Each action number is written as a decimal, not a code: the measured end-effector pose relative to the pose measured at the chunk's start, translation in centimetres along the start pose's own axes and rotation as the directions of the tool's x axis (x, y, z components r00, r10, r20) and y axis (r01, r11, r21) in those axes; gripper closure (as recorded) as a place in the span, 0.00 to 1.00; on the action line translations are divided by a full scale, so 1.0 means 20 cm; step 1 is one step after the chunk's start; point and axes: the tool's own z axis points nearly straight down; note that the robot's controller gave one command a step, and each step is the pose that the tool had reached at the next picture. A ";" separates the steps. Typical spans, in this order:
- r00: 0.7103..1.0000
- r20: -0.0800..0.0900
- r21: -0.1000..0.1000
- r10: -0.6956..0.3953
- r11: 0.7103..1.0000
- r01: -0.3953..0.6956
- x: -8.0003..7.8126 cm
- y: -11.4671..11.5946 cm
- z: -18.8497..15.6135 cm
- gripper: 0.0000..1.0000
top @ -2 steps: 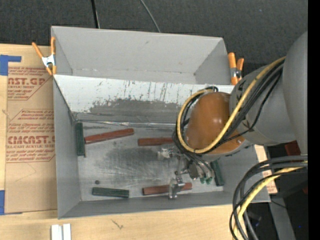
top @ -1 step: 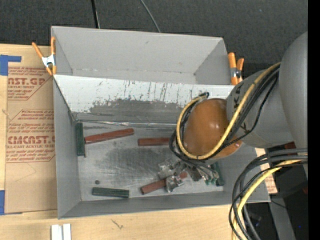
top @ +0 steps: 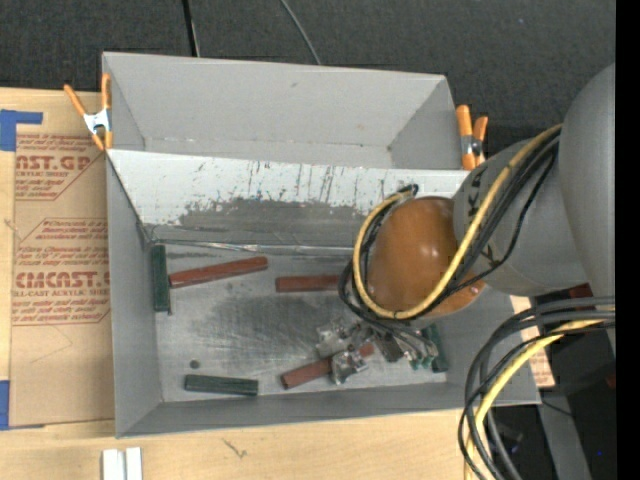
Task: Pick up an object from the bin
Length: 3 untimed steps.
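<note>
My gripper [top: 342,352] is low in the bin's front right part, under the arm's orange cover. Its metal tip sits at the right end of a short red-brown stick [top: 308,373] that lies slanted on the bin floor; whether it has hold of the stick I cannot tell. A dark green piece [top: 433,355] shows just to the right of the gripper, partly hidden by cables. Another red-brown stick [top: 305,283] lies flat a little behind the gripper, its right end hidden by the cover.
A long red-brown stick [top: 218,271] lies at the back left, beside an upright-lying dark green stick [top: 158,278] along the left wall. One more dark green stick [top: 220,385] lies near the front wall. The arm and cables cover the bin's right side.
</note>
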 end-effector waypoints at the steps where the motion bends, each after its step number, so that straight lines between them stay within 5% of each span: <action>1: 0.999 0.009 0.001 -0.053 0.999 0.053 -0.03 0.05 -0.60 1.00; 2: 0.999 0.009 0.001 -0.053 0.999 0.053 -0.03 0.05 -0.60 1.00; 3: 0.996 0.009 0.001 -0.089 0.996 0.089 -0.07 -0.02 -0.79 1.00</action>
